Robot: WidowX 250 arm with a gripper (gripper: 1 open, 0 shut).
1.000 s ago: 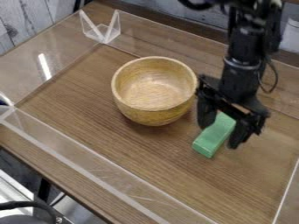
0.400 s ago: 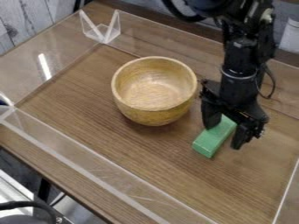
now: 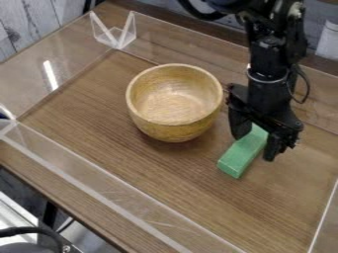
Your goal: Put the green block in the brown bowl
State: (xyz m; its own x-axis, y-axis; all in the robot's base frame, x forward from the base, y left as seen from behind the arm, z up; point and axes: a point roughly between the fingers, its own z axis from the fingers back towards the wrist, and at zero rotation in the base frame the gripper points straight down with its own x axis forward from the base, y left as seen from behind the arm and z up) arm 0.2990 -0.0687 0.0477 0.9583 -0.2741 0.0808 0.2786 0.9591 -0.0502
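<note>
Comparing this view with the ones just before it, the black gripper (image 3: 256,136) has shifted a little over the green block (image 3: 243,152), so that more of the block's upper face now shows; the block itself has not visibly moved, and the bowl has stayed where it was; for the task this reads as lining up for a grasp, with nothing yet carried. Standing wide open, the gripper has its fingers at the block's far end, one towards either side, and does not appear to have hold of anything, though whether a finger touches the block cannot be told from this angle; the block lies flat on the wooden tabletop (image 3: 126,176), just beside the round wooden bowl (image 3: 175,102) and near its rim, slanting away from the camera. Upright and uncovered, the bowl shows a bare pale inside with nothing in it, so it looks ready to take the block; the clear plastic holder (image 3: 114,32) stands well apart, beyond the bowl. Closing on the block probably comes next, then a lift high enough to pass the thick rim; gripping only at the far end could let the bar swivel or tip.
</note>
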